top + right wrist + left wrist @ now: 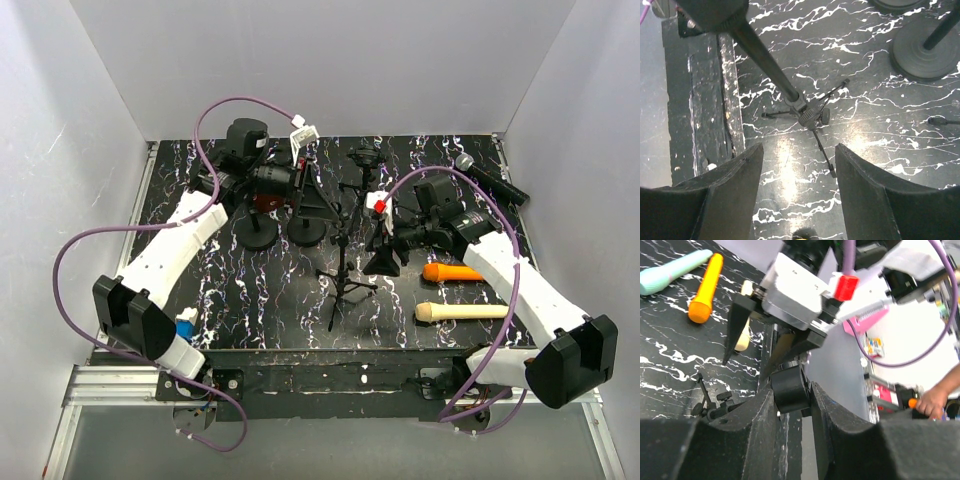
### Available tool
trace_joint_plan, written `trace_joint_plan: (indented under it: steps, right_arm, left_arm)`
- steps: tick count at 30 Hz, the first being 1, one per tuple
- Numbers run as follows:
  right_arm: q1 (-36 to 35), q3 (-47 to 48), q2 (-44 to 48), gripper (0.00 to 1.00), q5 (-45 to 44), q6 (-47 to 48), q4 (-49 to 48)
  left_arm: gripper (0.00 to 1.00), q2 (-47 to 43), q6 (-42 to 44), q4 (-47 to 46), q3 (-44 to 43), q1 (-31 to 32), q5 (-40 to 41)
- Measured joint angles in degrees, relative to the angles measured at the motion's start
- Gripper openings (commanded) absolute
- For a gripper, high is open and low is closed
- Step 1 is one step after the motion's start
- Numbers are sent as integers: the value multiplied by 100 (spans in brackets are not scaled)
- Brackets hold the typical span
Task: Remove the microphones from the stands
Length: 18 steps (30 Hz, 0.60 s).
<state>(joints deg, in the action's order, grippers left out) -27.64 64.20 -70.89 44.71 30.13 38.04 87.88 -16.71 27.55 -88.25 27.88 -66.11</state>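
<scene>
Microphone not yet off the stand — left jaws pinch its black barrel, right jaws spread; lifting remains.

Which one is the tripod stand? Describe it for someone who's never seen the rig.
Start from the black, white-veined table and go to its middle. The tripod stand there is a thin black pole on three splayed legs. The two stands to its left sit on round disc bases instead.
</scene>
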Motion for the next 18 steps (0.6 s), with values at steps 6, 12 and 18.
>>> trace_joint_plan:
  steps: [6, 12, 18]
  right_arm:
    - [20, 9, -9, 66, 350, 374, 256]
    - [-111, 66, -195, 65, 507, 387, 179]
    - [-251, 79, -527, 68, 485, 153, -9]
  left_arm:
    - [1, 286, 1281, 1427, -767, -2, -575]
    - [0, 310, 3272, 2946, -1051, -494, -1080]
    - [0, -17, 4325, 3220, -669, -675, -1484]
